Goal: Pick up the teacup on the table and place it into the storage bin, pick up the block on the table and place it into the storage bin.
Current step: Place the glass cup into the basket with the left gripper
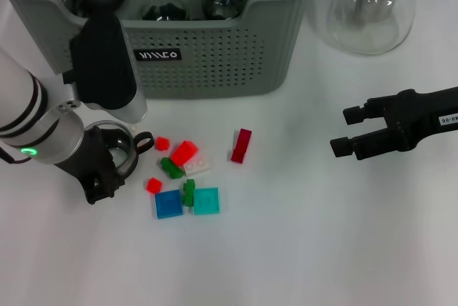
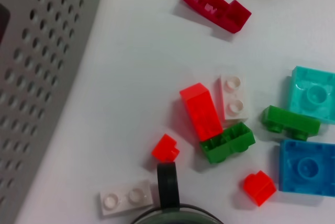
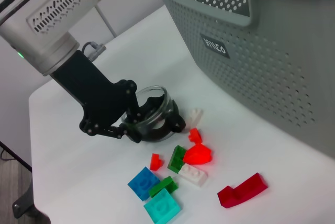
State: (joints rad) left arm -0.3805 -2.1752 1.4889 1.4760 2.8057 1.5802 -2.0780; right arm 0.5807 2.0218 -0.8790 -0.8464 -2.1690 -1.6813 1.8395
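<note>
Two views serve me differently: from the head, my left gripper [image 1: 107, 166] hides the teacup [image 1: 118, 150] it clasps on the tabletop [image 1: 300, 249] before the storage bin [image 1: 215, 63], the right wrist shows fingers around its glass, blocks [image 1: 184, 152] just beside, right gripper [image 1: 347, 131] spread, well apart.
</note>
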